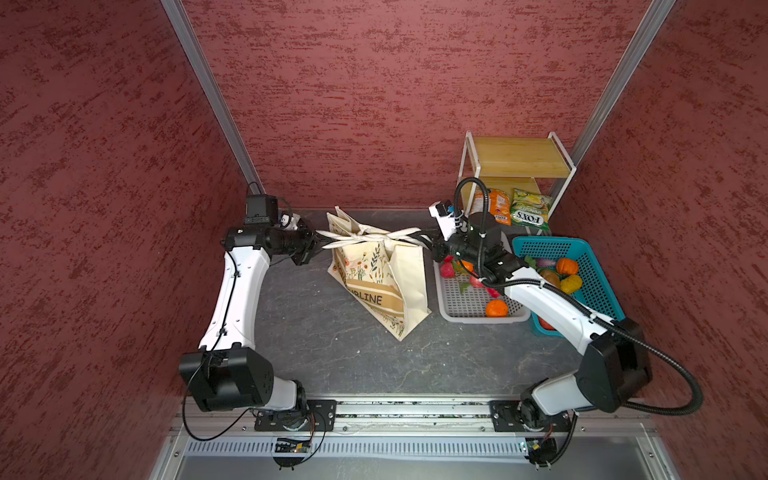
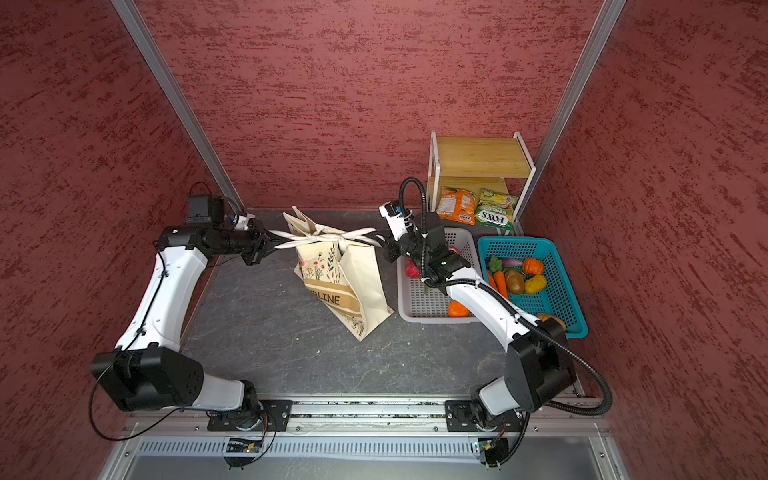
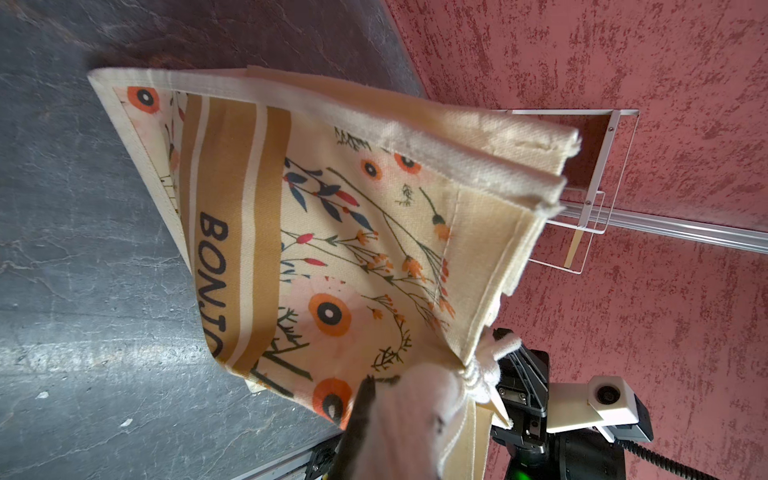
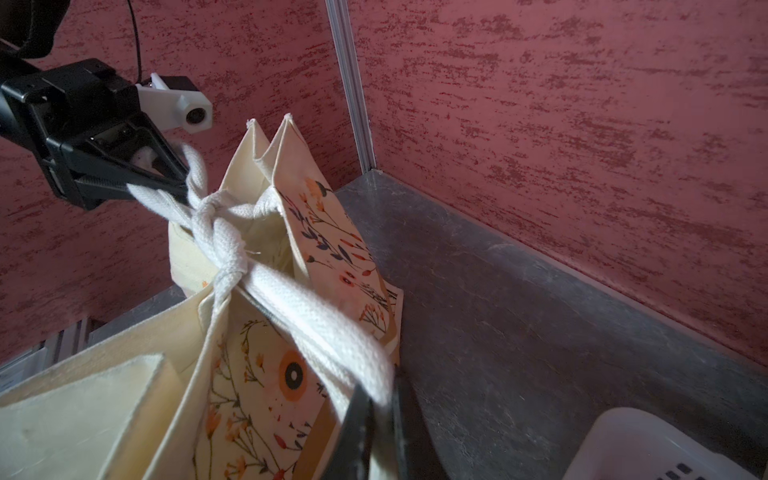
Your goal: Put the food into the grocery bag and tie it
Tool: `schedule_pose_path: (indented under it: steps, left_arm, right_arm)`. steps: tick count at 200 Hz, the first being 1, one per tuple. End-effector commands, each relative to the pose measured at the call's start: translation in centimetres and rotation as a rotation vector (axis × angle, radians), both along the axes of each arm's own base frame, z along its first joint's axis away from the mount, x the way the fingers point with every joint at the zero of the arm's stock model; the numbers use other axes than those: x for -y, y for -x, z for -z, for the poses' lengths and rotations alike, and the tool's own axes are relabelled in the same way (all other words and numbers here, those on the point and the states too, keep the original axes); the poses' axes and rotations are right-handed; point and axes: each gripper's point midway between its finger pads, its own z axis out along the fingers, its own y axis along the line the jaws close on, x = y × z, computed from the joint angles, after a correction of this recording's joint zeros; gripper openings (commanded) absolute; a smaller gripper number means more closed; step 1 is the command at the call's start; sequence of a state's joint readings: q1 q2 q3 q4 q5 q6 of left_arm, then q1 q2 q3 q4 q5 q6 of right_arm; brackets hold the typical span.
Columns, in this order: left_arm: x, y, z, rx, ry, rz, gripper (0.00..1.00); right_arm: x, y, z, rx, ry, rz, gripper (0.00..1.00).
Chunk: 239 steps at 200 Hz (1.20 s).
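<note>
The grocery bag (image 1: 380, 282) (image 2: 340, 286) stands on the dark table, cream canvas with flowers and a tan lettered band. Its cream strap handles are knotted (image 1: 374, 239) (image 4: 216, 232) over the drawn-together mouth. My left gripper (image 1: 322, 245) (image 2: 272, 243) (image 3: 399, 407) is shut on the strap end on the bag's left. On the bag's right, my right gripper (image 1: 428, 245) (image 2: 384, 243) (image 4: 380, 395) is shut on the other strap end. Both straps run taut and level from the knot. Any food in the bag is hidden from view.
A grey basket (image 1: 478, 320) with small red and orange fruit sits right of the bag, under my right arm. Beyond it stands a blue basket (image 1: 548, 240) of vegetables. At the back right, a wooden shelf (image 1: 519, 156) holds orange (image 1: 496, 205) and yellow-green (image 1: 530, 208) FOX'S packets.
</note>
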State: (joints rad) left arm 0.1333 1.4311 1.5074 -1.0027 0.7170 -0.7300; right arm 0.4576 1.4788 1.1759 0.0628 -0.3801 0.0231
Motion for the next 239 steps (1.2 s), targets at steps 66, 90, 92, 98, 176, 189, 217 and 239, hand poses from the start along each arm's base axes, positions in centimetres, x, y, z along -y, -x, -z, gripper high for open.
schedule_pose_path:
  steps: [66, 90, 92, 98, 176, 189, 217, 239]
  left_arm:
    - [-3.0, -4.9, -6.1, 0.331, -0.065, -0.171, 0.00]
    - [1.7, -5.5, -7.7, 0.392, -0.002, -0.047, 0.00]
    - [2.0, -5.6, -7.8, 0.394, 0.002, -0.039, 0.00]
    - [2.9, -5.6, -7.9, 0.399, 0.010, -0.017, 0.00]
    - [1.7, -5.2, -6.7, 0.375, -0.072, -0.083, 0.00]
    - [-0.2, -4.8, -6.1, 0.350, -0.102, -0.152, 0.00]
    - [-4.6, -3.6, -4.3, 0.285, -0.147, -0.316, 0.00]
    - [-7.6, -2.6, -3.3, 0.263, -0.159, -0.427, 0.00]
  right_arm:
    - [10.7, -6.0, -5.8, 0.240, 0.106, 0.459, 0.00]
    - [5.7, -5.2, -5.1, 0.254, 0.160, 0.259, 0.00]
    - [5.4, -5.1, -5.1, 0.256, 0.161, 0.244, 0.00]
    - [4.4, -4.8, -5.0, 0.258, 0.164, 0.206, 0.00]
    - [3.2, -4.4, -6.2, 0.299, 0.111, 0.223, 0.00]
    - [4.8, -5.1, -6.5, 0.297, 0.096, 0.319, 0.00]
    - [9.1, -6.5, -6.4, 0.242, 0.048, 0.553, 0.00]
    - [12.2, -7.1, -5.5, 0.194, 0.030, 0.707, 0.00]
